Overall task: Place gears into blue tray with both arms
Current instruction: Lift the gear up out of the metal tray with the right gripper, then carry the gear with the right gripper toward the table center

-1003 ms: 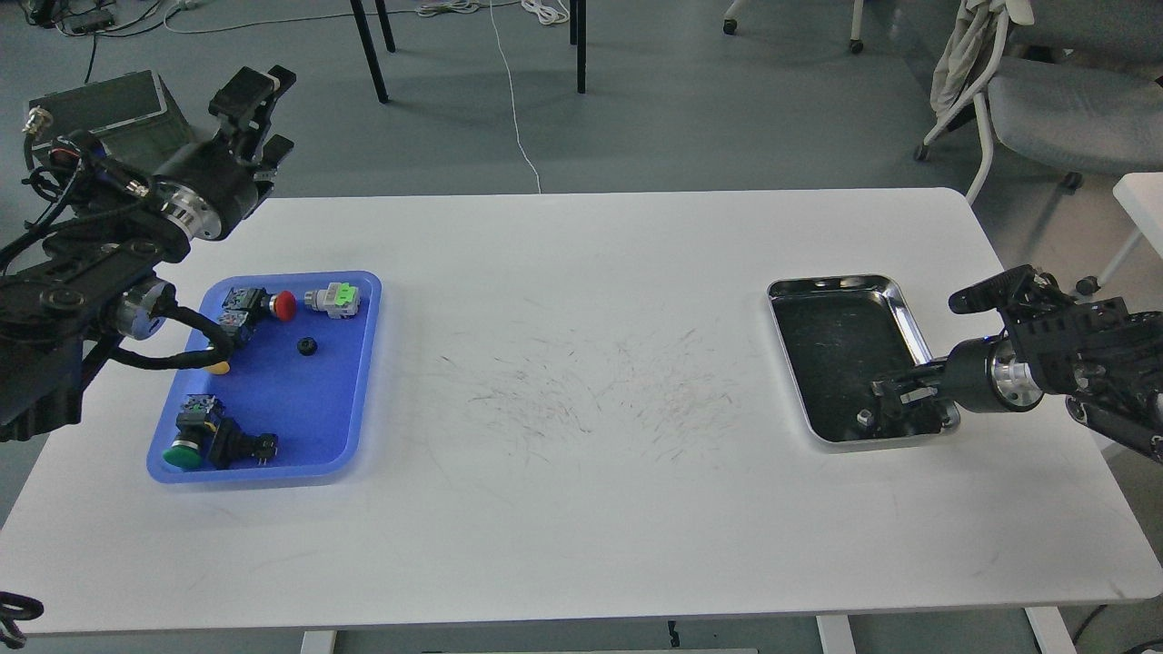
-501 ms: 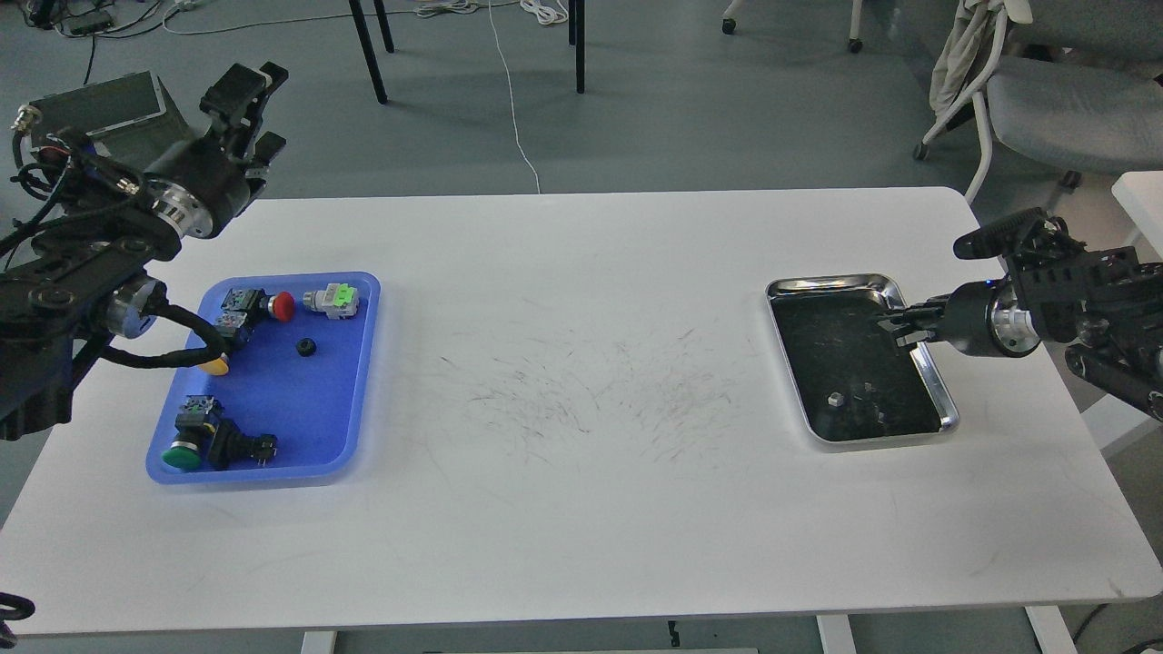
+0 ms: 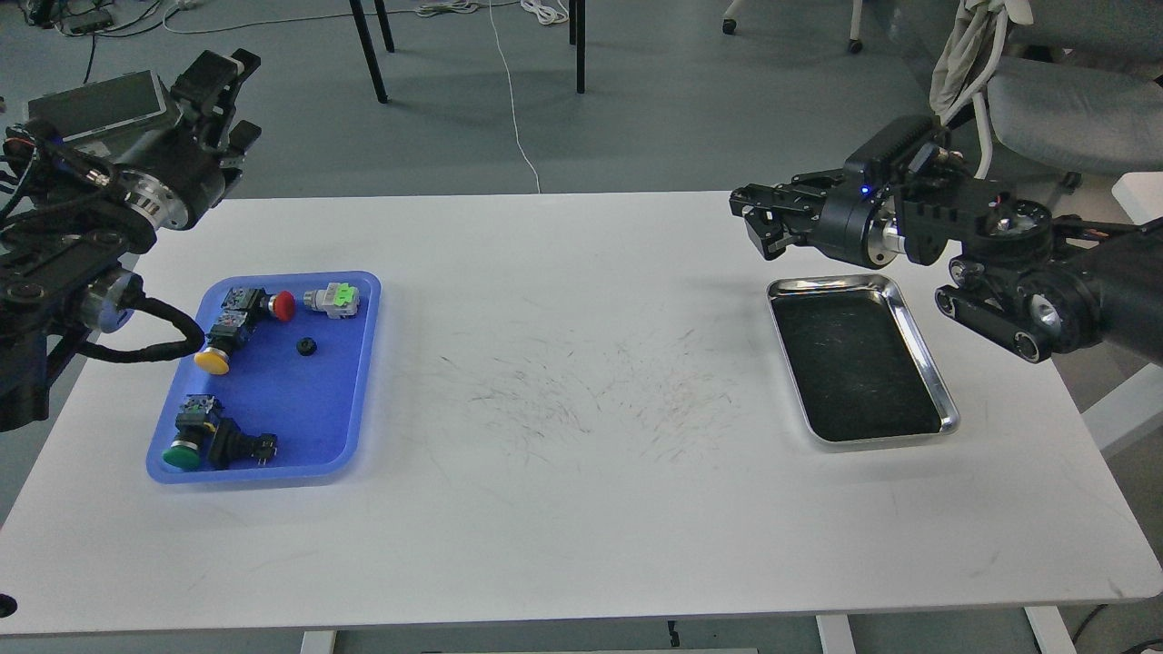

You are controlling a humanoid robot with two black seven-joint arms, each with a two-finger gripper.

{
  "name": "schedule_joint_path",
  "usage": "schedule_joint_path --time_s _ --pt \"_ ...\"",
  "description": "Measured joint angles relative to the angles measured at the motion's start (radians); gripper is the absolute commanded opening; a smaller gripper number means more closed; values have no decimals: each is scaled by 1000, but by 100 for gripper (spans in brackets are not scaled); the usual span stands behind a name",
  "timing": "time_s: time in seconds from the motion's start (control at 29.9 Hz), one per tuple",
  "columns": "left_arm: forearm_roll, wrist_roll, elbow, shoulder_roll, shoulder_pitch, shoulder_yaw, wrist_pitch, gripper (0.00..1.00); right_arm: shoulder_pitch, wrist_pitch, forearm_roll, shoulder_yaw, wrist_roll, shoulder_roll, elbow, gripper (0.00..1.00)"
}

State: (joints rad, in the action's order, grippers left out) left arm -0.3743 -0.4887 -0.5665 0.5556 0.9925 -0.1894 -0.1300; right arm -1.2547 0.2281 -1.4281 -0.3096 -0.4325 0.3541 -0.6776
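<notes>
The blue tray (image 3: 300, 413) lies on the left of the white table. One small black gear (image 3: 307, 346) rests in its upper middle, among the push-button switches. No other gear shows. My left gripper (image 3: 229, 102) hangs off the table's far left corner, behind the tray, open and empty. Raised over the table's far side, my right gripper (image 3: 761, 221) points left, just beyond the far left corner of the steel tray (image 3: 836, 282). Its dark fingers blend together, so I cannot make out whether anything is between them.
The blue tray also holds switches with a red cap (image 3: 284, 305), a green-grey body (image 3: 332, 299), a yellow cap (image 3: 213, 361) and a green cap (image 3: 182, 455). The steel tray's black lining looks bare. A grey chair (image 3: 1063, 109) stands at the far right.
My right gripper rose out of the steel tray's near end and swung up and left, past the tray's far edge. The left gripper drew back slightly to the left.
</notes>
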Motion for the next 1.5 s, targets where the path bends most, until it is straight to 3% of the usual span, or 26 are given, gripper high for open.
schedule_joint_path --time_s 0.17,0.53,0.87,1.5 --pt "0 0 -22 18 0 -1 11 99 -4 76 0 9 -1 -72 -7 1" --pt "1 0 -93 64 -1 -8 42 99 0 132 -4 16 -9 -213 -62 1" --pt "1 0 -143 101 -1 -9 64 99 22 156 -8 11 -17 -259 -138 1" --pt "3 0 -199 156 -2 -9 78 99 132 179 -82 -2 -47 -354 -85 1"
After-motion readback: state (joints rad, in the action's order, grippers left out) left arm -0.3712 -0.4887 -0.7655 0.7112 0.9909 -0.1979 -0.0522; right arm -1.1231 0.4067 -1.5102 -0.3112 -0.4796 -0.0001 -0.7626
